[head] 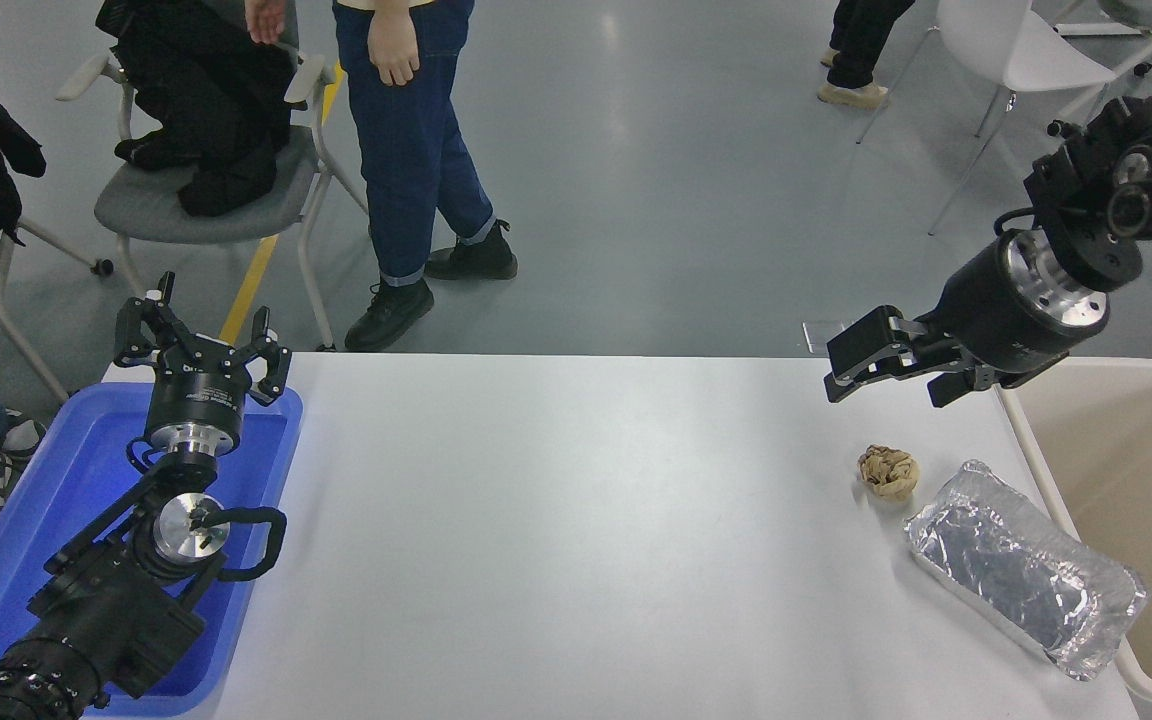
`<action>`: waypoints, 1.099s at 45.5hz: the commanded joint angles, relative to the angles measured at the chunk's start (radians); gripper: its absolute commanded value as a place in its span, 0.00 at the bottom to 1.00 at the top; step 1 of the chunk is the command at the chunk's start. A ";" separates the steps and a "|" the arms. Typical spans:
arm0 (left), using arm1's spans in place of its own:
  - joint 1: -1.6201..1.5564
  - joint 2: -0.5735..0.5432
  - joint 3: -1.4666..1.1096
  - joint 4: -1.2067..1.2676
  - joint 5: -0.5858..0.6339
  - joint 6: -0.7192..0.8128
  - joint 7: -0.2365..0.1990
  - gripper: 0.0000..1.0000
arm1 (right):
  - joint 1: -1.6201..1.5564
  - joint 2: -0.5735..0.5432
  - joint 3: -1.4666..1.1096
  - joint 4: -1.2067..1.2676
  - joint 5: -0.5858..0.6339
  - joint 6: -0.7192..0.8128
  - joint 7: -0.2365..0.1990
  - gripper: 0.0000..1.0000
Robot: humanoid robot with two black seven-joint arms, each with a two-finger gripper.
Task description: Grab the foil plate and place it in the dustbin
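Head view of the white table (576, 520). At the lower right of the frame the foil plate (1024, 566), a crinkled silver rectangular tray, lies flat and diagonal on the table, its far-right corner at or over the table edge, close against the rim of the dustbin (1041, 470). The dustbin, cream-beige, stands just off the table's right edge and fills the right margin of the frame. A small crumpled tan paper ball (887, 471) rests on the table just beside the plate's upper-left corner, apart from it.

The right gripper (881, 372) enters from the upper right and hangs above the table's far edge, higher in the frame than the paper ball and well apart from the foil plate; its jaws are spread and hold nothing. The left gripper (202, 350) is parked at the lower left over the blue tray (56, 500), jaws likewise spread and empty.

At the top of the frame a person in blue jeans (406, 140) stands on the grey floor beside a chair (206, 200) draped with dark clothing.
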 commanded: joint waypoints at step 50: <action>0.000 0.000 0.002 -0.001 0.000 0.000 0.000 0.99 | -0.792 -0.374 0.143 -0.347 -0.239 -0.327 -0.024 1.00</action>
